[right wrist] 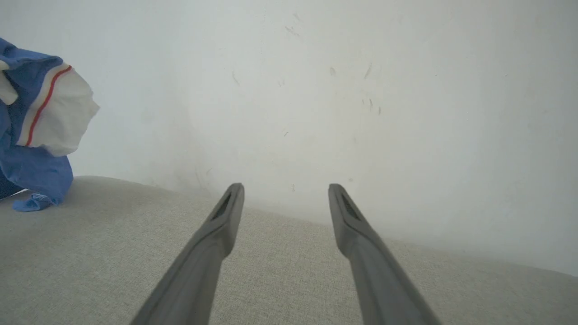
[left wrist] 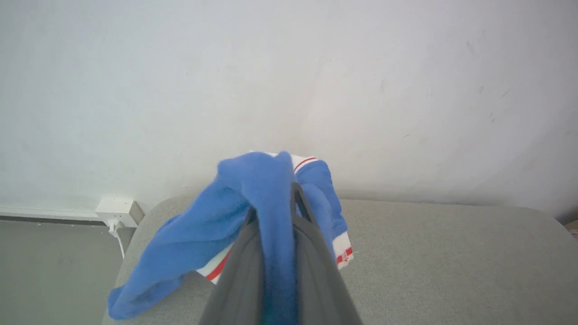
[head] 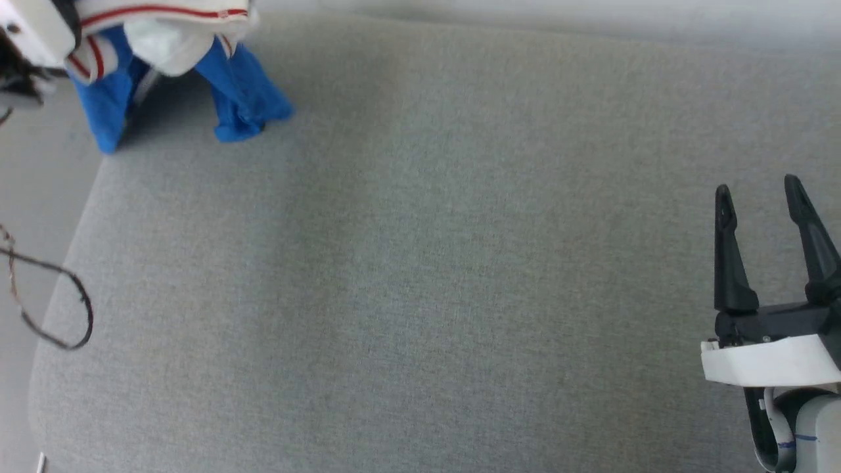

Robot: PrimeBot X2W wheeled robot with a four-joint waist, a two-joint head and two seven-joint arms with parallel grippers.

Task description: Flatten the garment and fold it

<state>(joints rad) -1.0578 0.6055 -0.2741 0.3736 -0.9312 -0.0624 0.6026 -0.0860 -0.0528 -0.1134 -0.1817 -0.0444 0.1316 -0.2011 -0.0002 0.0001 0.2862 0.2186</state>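
Observation:
The garment (head: 243, 85) is a royal-blue shirt with white, red-striped trim. It hangs bunched at the far left corner of the grey padded table (head: 420, 276), its lower blue folds touching the surface. In the left wrist view my left gripper (left wrist: 275, 207) is shut on a fold of the garment (left wrist: 266, 189), blue cloth pinched between both fingers and spilling over them. My right gripper (head: 759, 190) stands open above the table's right side, far from the garment, nothing between its fingers (right wrist: 226, 212). The right wrist view catches the garment (right wrist: 36, 135) at its left edge.
A white wall (right wrist: 316, 90) rises behind the table. The table's left edge (head: 72, 230) drops to a grey floor, where a wall socket with a white cord (left wrist: 117, 212) sits. A dark cable loop (head: 59, 309) hangs at the left of the head view.

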